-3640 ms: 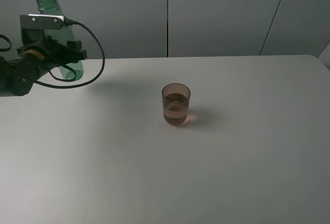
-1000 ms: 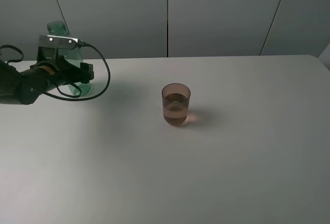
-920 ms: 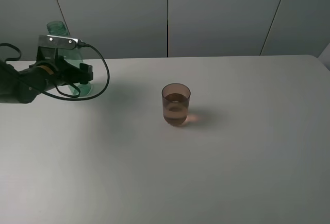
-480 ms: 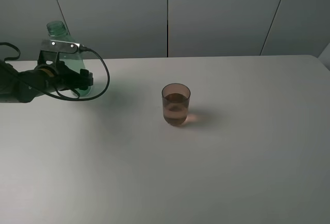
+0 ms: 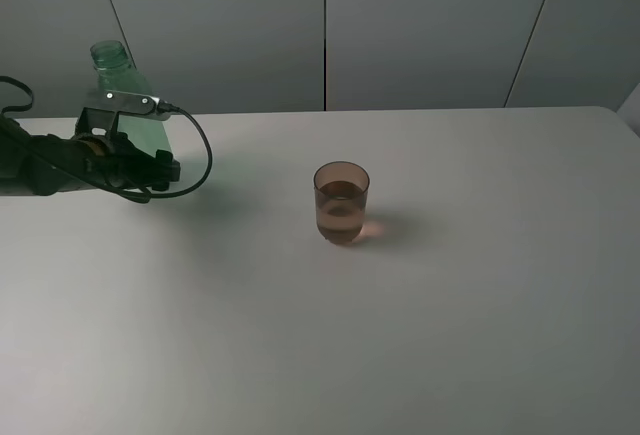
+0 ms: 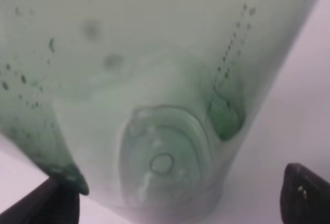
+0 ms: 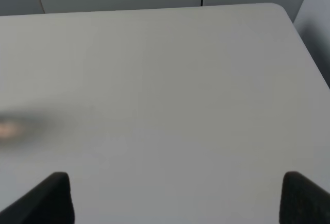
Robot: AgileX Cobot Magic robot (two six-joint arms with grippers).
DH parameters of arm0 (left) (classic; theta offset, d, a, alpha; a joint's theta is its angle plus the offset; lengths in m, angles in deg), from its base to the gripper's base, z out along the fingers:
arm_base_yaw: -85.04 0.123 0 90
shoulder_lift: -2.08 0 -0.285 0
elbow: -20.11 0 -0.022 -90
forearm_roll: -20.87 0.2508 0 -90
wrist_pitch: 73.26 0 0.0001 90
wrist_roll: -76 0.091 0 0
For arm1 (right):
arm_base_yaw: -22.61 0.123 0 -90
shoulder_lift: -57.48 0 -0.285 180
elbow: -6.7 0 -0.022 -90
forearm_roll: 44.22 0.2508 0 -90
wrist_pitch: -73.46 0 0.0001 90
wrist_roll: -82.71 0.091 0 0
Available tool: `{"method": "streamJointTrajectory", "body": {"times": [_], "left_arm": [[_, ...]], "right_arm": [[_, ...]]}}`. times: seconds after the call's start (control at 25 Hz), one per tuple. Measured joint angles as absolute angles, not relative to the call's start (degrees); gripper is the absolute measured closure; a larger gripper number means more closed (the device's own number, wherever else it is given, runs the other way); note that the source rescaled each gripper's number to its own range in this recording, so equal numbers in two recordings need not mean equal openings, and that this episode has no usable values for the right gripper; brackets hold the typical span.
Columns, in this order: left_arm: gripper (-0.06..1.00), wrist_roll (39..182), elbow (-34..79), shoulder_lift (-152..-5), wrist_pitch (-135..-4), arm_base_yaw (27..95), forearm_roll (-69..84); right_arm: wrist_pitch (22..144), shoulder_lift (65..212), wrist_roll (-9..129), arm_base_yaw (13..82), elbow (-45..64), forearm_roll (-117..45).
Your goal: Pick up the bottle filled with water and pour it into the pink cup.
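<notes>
Bottle: transparent green, no label; close up in left wrist view it goes pale milky green w/ dark green speckles and a dotted seam line. Cup: translucent brownish-pink, darker band at liquid level, faint pink glow on bench beside it. Bench: plain off-white, no pattern. Left hand: black, w/ silver-grey plate on top. Wall behind: flat grey panels, dark seams.

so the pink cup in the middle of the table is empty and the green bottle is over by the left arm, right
Not quite: the pink cup is not empty; the exterior high view shows liquid partway up it. The green bottle is indeed by the left gripper.
</notes>
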State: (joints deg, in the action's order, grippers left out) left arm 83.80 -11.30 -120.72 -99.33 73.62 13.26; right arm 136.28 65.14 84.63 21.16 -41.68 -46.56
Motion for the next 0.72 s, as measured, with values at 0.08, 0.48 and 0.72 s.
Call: {"method": "streamJointTrajectory", "body": {"times": [0.08, 0.48, 0.72], "left_arm": [[-0.06, 83.92, -12.47, -118.53, -98.72, 73.62, 13.26], [-0.06, 83.92, -16.78, -104.95, -83.47, 74.07, 12.66], [-0.06, 83.81, -16.89, -94.46, -70.78, 74.07, 13.46]], "right_arm": [[136.28, 65.14, 84.63, 21.16, -41.68, -46.56], [136.28, 65.14, 84.63, 21.16, -41.68, -46.56], [136.28, 65.14, 84.63, 21.16, -41.68, -46.56]]}}
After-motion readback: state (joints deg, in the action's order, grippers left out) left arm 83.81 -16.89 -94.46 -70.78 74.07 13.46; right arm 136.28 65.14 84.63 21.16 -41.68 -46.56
